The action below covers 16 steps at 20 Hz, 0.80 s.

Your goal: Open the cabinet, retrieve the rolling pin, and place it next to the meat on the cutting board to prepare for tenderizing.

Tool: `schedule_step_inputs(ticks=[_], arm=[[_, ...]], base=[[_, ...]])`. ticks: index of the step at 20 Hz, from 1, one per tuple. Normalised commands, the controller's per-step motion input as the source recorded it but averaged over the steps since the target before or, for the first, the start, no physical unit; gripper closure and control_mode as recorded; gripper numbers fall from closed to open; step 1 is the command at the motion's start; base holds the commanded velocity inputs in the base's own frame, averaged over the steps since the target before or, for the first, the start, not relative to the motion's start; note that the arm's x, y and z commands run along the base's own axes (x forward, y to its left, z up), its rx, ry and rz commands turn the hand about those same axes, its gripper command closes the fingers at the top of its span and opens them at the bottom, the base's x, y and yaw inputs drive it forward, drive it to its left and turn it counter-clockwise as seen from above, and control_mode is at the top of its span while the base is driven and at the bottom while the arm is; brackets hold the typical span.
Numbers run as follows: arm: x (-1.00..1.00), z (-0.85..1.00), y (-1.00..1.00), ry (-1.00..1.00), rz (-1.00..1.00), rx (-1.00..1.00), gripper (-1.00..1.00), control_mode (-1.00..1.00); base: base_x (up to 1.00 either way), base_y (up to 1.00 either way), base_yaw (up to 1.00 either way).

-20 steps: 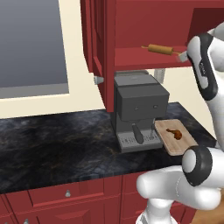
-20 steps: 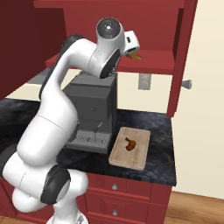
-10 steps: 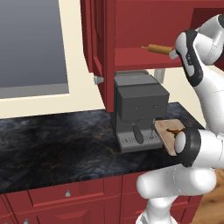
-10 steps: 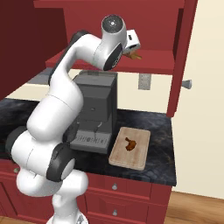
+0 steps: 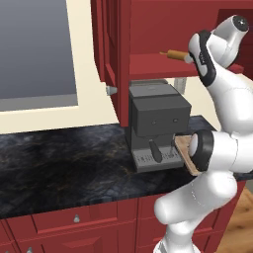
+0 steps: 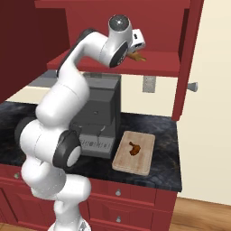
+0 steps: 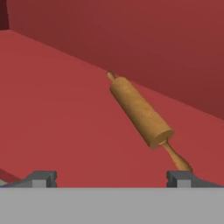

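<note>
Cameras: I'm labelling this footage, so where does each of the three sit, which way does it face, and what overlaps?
Left base view: behind the arm's left, looking forward at the cabinet and coffee machine; arm at right.
Right base view: behind its right, facing the cutting board and meat; arm at left.
Hand view: on the hand, looking along the open gripper at the shelf.
All three share the rolling pin.

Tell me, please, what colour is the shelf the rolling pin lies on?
Red; the shelf under the rolling pin shows best in the hand view.
</note>
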Motion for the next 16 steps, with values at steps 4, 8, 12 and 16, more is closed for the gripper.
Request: schedule_step_inputs(ticks=[4,8,12,16], arm=[[0.44,-0.01,0.0,0.01,0.0,0.0,-1.0,-1.0],[0.39,-0.06,0.0,0.02,0.0,0.0,-1.0,-1.0],[0.32,-0.12,-0.02,0.0,0.01,0.0,-1.0,-1.0],[0.37,-0.09,-0.11,0.0,0.04,0.0,-1.0,-1.0]], base=[[0.0,0.0,0.0],[0.0,0.0,0.0],[0.0,0.0,0.0],[0.0,0.0,0.0]])
